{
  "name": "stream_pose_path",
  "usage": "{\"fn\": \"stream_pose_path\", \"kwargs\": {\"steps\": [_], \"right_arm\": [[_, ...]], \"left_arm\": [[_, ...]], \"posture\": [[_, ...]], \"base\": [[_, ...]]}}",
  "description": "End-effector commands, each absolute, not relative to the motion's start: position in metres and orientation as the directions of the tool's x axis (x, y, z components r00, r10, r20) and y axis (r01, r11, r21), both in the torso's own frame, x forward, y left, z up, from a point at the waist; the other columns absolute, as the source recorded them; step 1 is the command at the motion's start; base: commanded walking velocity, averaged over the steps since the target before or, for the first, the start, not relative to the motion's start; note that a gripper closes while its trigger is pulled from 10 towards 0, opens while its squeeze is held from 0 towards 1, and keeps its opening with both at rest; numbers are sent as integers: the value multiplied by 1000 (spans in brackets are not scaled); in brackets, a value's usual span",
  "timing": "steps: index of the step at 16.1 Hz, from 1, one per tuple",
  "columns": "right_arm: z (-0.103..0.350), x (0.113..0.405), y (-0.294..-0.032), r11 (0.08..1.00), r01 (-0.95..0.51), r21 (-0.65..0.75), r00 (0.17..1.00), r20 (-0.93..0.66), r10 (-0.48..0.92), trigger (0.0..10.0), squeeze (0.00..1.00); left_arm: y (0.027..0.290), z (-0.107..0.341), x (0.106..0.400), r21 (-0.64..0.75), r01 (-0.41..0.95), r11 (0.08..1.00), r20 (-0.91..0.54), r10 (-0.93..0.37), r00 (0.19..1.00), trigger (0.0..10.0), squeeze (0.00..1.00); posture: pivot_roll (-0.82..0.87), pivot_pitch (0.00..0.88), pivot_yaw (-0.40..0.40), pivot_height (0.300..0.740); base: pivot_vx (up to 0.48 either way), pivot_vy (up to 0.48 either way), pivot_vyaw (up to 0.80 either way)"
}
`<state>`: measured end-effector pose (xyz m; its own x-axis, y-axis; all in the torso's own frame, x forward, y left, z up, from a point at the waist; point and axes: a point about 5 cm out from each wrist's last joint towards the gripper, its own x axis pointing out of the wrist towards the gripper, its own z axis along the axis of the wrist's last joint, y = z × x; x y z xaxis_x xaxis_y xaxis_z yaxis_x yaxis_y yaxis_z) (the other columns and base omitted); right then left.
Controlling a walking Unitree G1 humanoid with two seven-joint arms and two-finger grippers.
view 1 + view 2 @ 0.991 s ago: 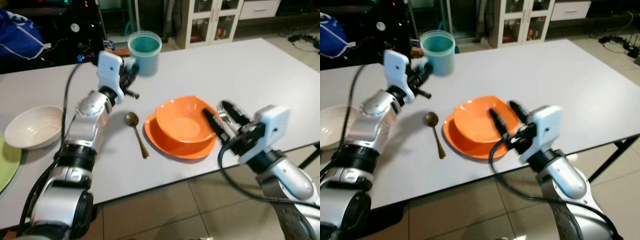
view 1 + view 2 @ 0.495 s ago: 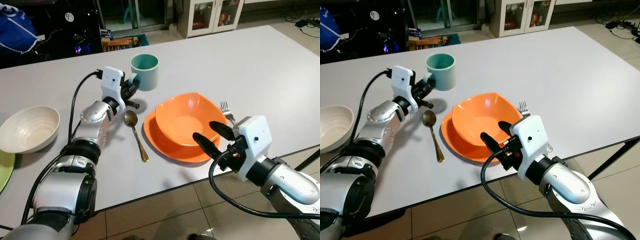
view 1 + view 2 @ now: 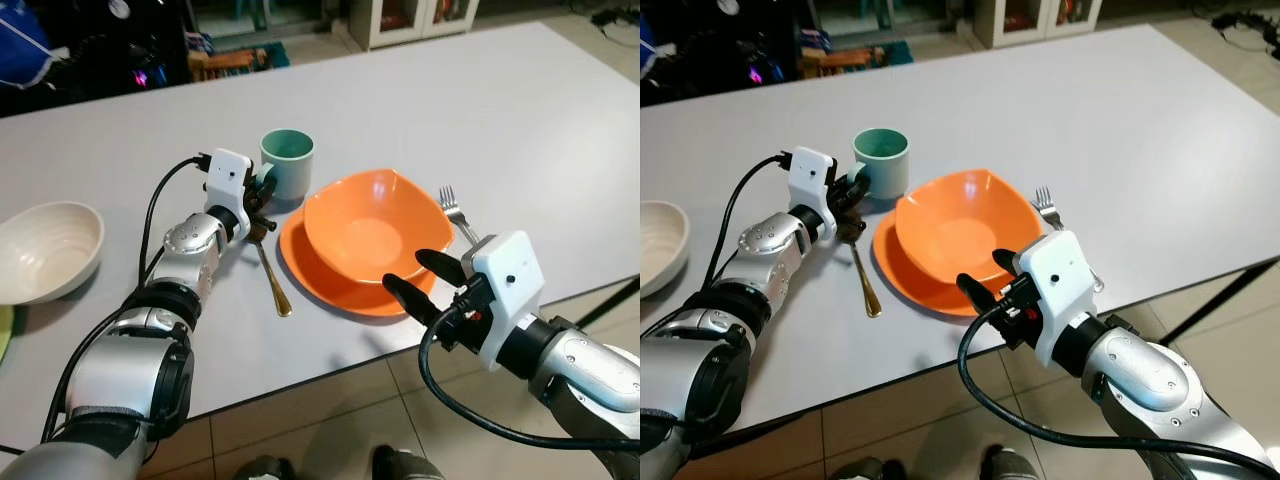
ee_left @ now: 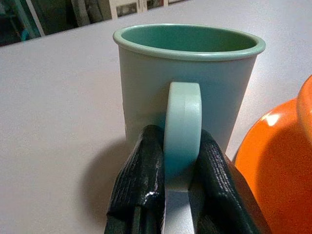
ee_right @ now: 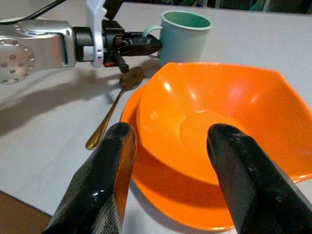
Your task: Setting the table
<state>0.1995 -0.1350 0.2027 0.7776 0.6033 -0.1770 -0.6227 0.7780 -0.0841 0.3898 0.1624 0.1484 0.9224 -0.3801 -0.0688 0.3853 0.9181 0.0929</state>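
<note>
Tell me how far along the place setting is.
Done: orange bowl on orange plate, brass spoon and silver fork flanking it. In hand: left gripper pinches the green mug's handle. Left: release; right gripper hovers open.

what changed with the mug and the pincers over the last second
The left pincer, shut on the teal mug's handle, brought the mug down from the air to the table beside the orange plate. The right pincer, open, came down beside the orange plate. Spoon, fork and white bowl kept their places.
</note>
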Motion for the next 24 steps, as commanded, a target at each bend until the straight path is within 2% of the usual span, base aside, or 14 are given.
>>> {"fn": "stream_pose_path", "kwargs": {"steps": [1, 9, 11, 12, 24], "right_arm": [[207, 197, -135, 776, -623, -94, 778, -172, 604, 10000, 0], [209, 194, -134, 777, -625, -83, 775, -191, 603, 10000, 0], [209, 195, -134, 777, -625, -80, 774, -193, 603, 10000, 0], [209, 195, -134, 777, -624, -80, 775, -193, 602, 10000, 0], [210, 204, -131, 783, -618, -79, 781, -175, 599, 10000, 0]], "left_arm": [[166, 151, 391, 120, 372, 920, -73, -366, 928, 10000, 0], [169, 143, 389, 113, 347, 931, -100, -337, 936, 10000, 0], [169, 144, 390, 99, 356, 929, -101, -347, 933, 10000, 420], [168, 145, 390, 95, 364, 927, -98, -355, 930, 10000, 1000], [176, 149, 388, 63, 408, 911, -65, -404, 913, 10000, 1000]], "posture": [[-194, 185, 71, 740], [-201, 200, 73, 740], [-199, 199, 73, 740], [-198, 198, 73, 740], [-171, 154, 74, 740]], "base": [[0, 0, 0], [0, 0, 0], [0, 0, 0], [0, 0, 0], [0, 0, 0]]}}
